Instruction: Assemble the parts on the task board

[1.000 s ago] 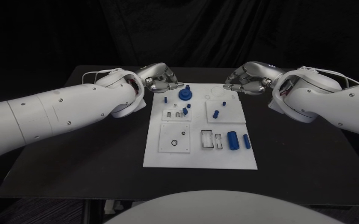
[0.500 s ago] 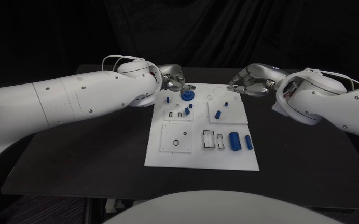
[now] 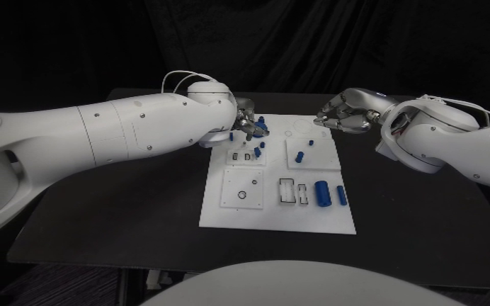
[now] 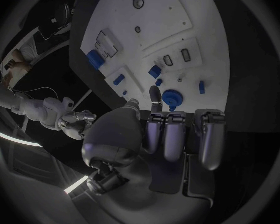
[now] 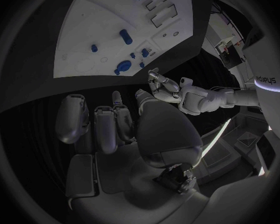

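The white task board [image 3: 230, 210] lies mid-table. At its far left stands a round blue part [image 3: 256, 128], also in the left wrist view [image 4: 172, 95] and the right wrist view [image 5: 123, 66]. My left hand [image 3: 246, 123] hovers right at this part, one fingertip [image 4: 155, 91] beside it, holding nothing. My right hand [image 3: 342, 115] hangs at the board's far right corner with loosely bent fingers [image 5: 105, 124] and nothing in it. Two blue cylinders [image 3: 323, 193] lie at the near right. A blue peg [image 3: 298, 156] and small pegs [image 3: 258, 152] stand mid-board.
The black table [image 3: 122, 221] runs wide on both sides of the board. My bulky left forearm [image 3: 122, 132] spans the table's far left. Empty slots [image 3: 292, 190] and a small ring [image 3: 241, 195] sit on the board's near half.
My left arm has swung in and forward, bringing its hand from the board's far left corner over to the round blue part. The right hand has hardly moved.
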